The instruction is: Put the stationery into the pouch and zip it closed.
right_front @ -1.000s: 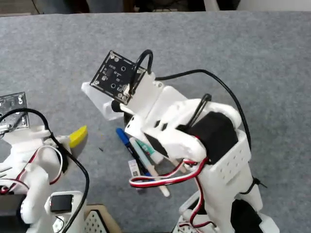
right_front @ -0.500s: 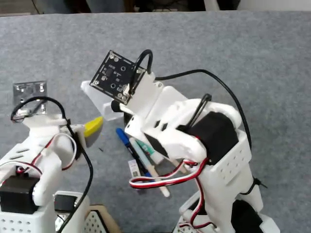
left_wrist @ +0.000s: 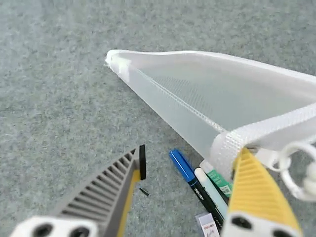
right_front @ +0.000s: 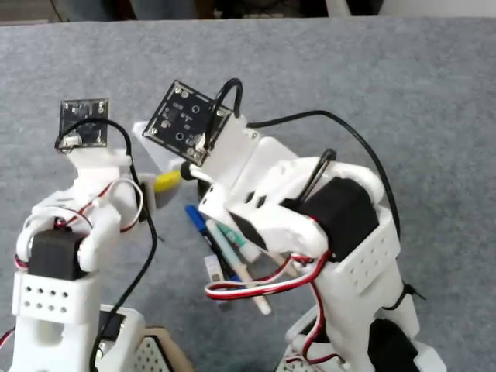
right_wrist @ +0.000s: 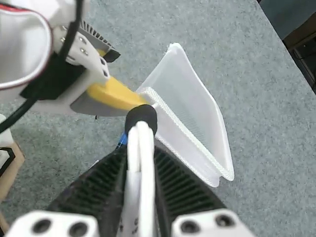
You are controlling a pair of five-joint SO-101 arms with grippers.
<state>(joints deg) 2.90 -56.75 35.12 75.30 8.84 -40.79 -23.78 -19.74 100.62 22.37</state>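
The left tool [left_wrist: 192, 158] gapes wide and holds nothing, its yellow finger at the webbing end of the white mesh pouch [left_wrist: 222, 94], which lies on the grey tabletop [left_wrist: 59, 98]. The right tool [right_wrist: 139, 152] is clamped on a black-tipped white pull cord at the pouch's rim. A blue pen [left_wrist: 181, 165] lies just beside the pouch.
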